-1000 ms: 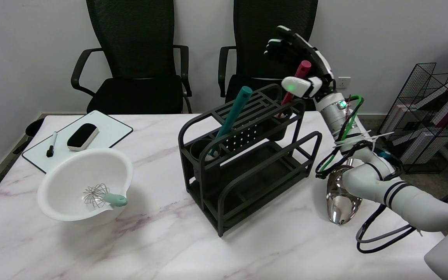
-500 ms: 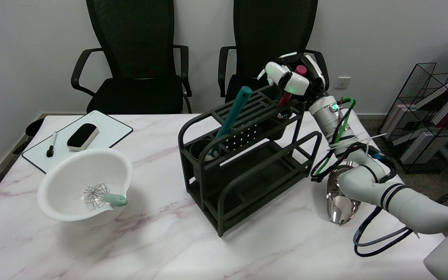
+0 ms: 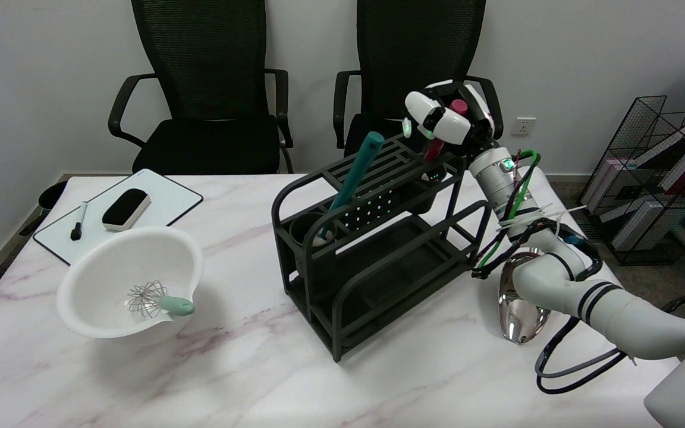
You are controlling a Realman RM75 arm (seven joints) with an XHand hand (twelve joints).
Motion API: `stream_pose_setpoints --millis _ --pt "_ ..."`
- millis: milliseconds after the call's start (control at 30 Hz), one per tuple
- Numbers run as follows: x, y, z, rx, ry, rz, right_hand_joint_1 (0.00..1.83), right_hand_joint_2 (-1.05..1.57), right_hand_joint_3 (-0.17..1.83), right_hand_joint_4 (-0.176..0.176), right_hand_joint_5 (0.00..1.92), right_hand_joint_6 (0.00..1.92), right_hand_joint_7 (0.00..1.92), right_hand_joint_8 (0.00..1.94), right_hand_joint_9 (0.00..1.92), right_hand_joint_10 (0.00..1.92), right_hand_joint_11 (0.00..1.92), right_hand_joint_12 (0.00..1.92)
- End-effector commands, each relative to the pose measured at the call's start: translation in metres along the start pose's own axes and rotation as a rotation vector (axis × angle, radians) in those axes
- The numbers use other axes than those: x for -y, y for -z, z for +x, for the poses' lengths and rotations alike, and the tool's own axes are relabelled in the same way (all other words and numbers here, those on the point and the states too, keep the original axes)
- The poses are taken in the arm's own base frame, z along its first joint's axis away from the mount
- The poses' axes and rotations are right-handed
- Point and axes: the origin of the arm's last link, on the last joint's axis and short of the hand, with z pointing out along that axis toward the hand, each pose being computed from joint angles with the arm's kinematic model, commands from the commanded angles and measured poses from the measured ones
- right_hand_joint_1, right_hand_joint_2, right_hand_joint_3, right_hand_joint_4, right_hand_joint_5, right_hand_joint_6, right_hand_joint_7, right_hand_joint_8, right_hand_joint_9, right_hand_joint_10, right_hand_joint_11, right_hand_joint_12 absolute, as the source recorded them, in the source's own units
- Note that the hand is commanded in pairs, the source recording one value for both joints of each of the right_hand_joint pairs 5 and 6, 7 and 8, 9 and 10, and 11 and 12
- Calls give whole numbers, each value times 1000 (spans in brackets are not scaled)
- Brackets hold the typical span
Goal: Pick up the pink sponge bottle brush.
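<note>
The brush (image 3: 445, 132) stands in the rack's (image 3: 378, 238) far cup, the right hand's (image 3: 446, 116) fingers (image 3: 431, 113) wrapped around its pink handle. Around it — a marbled tabletop (image 3: 247, 368), two black chairs (image 3: 211, 83), a white wall (image 3: 586, 53).

Black rack (image 3: 378, 249) mid-table, teal-handled brush (image 3: 351, 178) jutting up, open tabletop (image 3: 259, 374) in front

The right hand (image 3: 446, 119) grips the pink sponge bottle brush (image 3: 445, 132) near its handle top — the tip pokes out above the curled fingers (image 3: 453, 125). Below the fingers the handle runs down into the far-right cup of the black rack (image 3: 378, 238); a teal-handled brush (image 3: 351, 178) leans well left of them.
</note>
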Motion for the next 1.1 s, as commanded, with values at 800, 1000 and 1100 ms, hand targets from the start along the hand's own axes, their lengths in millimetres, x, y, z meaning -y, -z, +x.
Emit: stream_pose_setpoints --millis 800,1000,1100 --pt "0 2 13 -72 -9 9 1129 741 792 0 1920 1920 1920 1920 1920 1920 1920 1920" --pt "12 2 23 -104 -7 54 1128 823 776 0 1920 1920 1920 1920 1920 1920 1920 1920" --pt "20 0 25 -110 -11 81 1129 870 761 0 1920 1920 1920 1920 1920 1920 1920 1920"
